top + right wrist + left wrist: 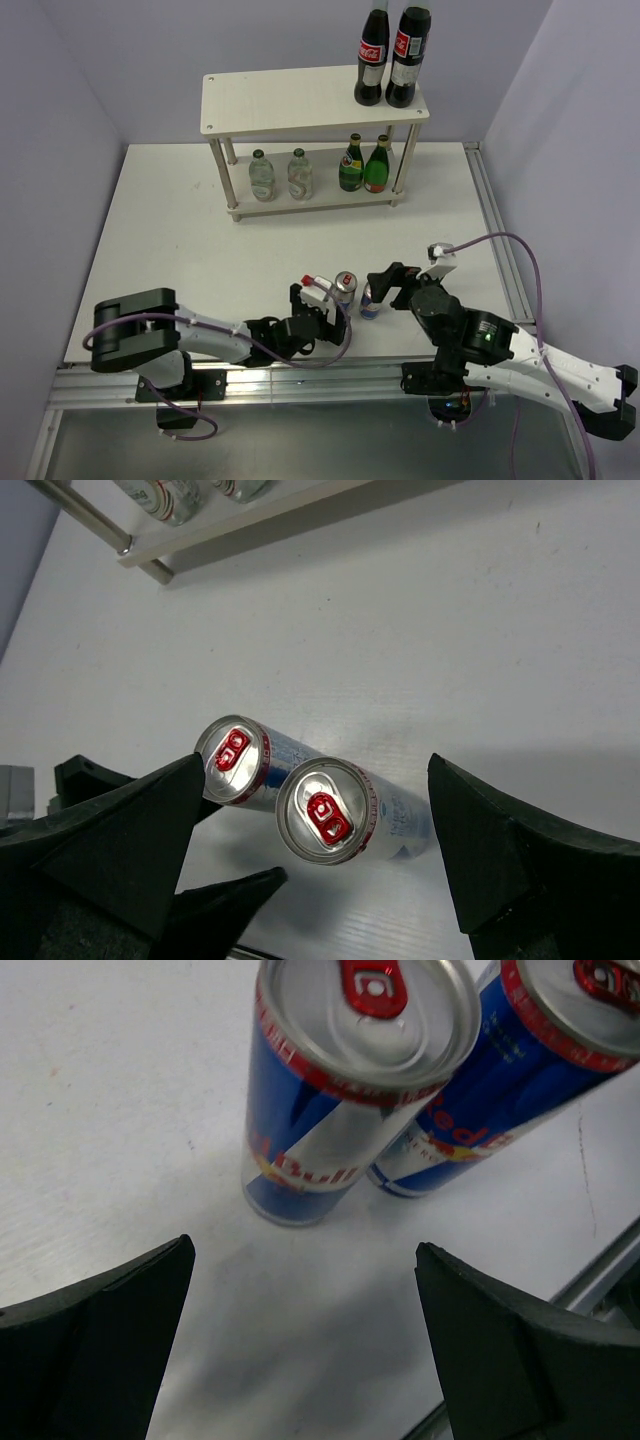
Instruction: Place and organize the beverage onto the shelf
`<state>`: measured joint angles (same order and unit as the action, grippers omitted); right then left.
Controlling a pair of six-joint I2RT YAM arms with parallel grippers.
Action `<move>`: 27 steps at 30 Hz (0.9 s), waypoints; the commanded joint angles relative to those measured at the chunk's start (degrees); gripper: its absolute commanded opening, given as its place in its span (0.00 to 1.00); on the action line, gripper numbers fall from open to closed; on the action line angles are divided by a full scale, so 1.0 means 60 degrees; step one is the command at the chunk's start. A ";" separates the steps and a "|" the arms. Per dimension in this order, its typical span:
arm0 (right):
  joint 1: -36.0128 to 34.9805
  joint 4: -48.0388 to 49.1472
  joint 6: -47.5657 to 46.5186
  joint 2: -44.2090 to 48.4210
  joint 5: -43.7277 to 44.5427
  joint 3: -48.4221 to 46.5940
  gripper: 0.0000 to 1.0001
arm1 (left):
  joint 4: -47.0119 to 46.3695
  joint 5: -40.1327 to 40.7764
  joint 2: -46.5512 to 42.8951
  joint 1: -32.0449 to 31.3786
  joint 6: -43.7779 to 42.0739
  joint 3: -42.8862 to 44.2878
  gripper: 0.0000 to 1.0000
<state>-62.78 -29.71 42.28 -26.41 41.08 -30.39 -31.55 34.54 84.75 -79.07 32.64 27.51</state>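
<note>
Two blue-and-silver cans stand upright side by side on the table, the left can (345,288) and the right can (370,298). My left gripper (318,303) is open and empty just left of them; in the left wrist view the left can (340,1090) and the right can (520,1070) stand ahead of its spread fingers (120,1340). My right gripper (392,280) is open and empty just right of them; in the right wrist view both cans, the right can (330,815) and the left can (240,760), lie between its fingers (500,850). On the shelf's (300,100) lower tier stand two clear bottles (281,175) and two dark green bottles (364,164).
Two tall cola bottles (390,55) stand on the top tier's right end. The left gripper's black fingers (215,905) show in the right wrist view close to the cans. The table's metal front rail (300,375) runs just behind both grippers.
</note>
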 commanded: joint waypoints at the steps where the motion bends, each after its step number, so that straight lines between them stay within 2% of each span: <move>1: -0.0127 0.0424 0.1198 0.0446 0.0331 0.0654 1.00 | -0.1362 0.0804 0.0771 -0.0050 -0.0122 0.0790 0.99; 6: -0.0200 0.0573 0.1463 0.0887 0.0360 0.1257 1.00 | -0.1801 0.1259 0.1693 0.0183 -0.0401 0.1318 0.99; 13: -0.0419 0.0499 0.1961 0.0638 0.0638 0.1344 0.99 | -0.2739 0.0835 0.2588 0.1033 -0.0621 0.1626 0.99; 15: -0.0551 0.0775 0.2006 0.0638 0.0698 0.1534 0.99 | -0.2944 0.0586 0.2880 0.1311 -0.0781 0.1787 0.90; 16: -0.0711 0.0908 0.1962 0.0594 0.0697 0.1593 0.99 | -0.2988 0.0498 0.2954 0.1414 -0.0797 0.1846 0.84; 17: -0.0785 0.0982 0.1976 0.0420 0.0755 0.1608 0.99 | -0.3090 0.0309 0.3042 0.1517 -0.0812 0.1904 0.71; 22: -0.1502 0.0706 0.2414 -0.0854 0.1706 0.1228 0.99 | -0.3281 -0.0074 0.3277 0.2059 -0.0929 0.2037 0.45; 23: -0.1823 0.0545 0.2590 -0.1320 0.1969 0.1024 1.00 | -0.3282 -0.0103 0.3248 0.2118 -0.0929 0.1993 0.32; 25: -0.2190 0.0003 0.3205 -0.1748 0.2599 0.0862 1.00 | -0.3311 -0.0162 0.3175 0.2308 -0.0900 0.1891 0.19; 26: -0.2424 -0.0100 0.3366 -0.2084 0.2703 0.0760 1.00 | -0.3325 -0.0162 0.3059 0.2396 -0.0885 0.1731 0.08; 27: -0.2499 -0.0203 0.3615 -0.2232 0.2878 0.0744 1.00 | -0.3355 -0.0191 0.2971 0.2542 -0.0856 0.1642 0.05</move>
<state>-75.50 -28.40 57.78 -37.04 50.59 -22.70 -48.58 34.63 103.85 -65.43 27.88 38.22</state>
